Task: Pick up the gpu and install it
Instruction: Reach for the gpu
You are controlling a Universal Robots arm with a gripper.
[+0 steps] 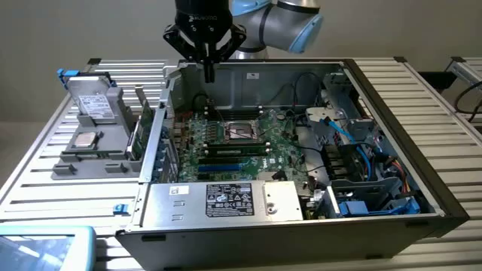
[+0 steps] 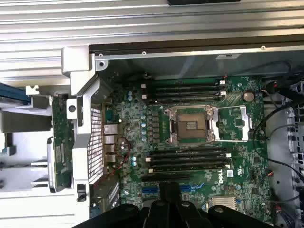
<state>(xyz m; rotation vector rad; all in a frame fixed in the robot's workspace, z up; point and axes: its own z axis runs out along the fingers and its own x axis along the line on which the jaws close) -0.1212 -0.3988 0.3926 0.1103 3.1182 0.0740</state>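
Note:
The gpu (image 1: 140,131) is a thin green card standing on edge in the grey holder (image 1: 90,164), just outside the wall of the open computer case (image 1: 391,147) on the exterior view's left. In the wrist view the gpu (image 2: 60,142) shows as a green board beside the case's perforated rear bracket. My gripper (image 1: 209,72) hangs over the back of the case, above the motherboard (image 1: 241,141), with its black fingers pressed together and nothing between them. The shut fingertips (image 2: 169,192) point down at the motherboard (image 2: 190,123), near its empty CPU socket.
The grey holder also carries a silver hard drive (image 1: 94,104) with a white label and a CPU chip (image 1: 85,139). Inside the case are a power supply (image 1: 226,200), blue cables (image 1: 354,169) and drive bays. A pale blue teach pendant lies at the table's near corner.

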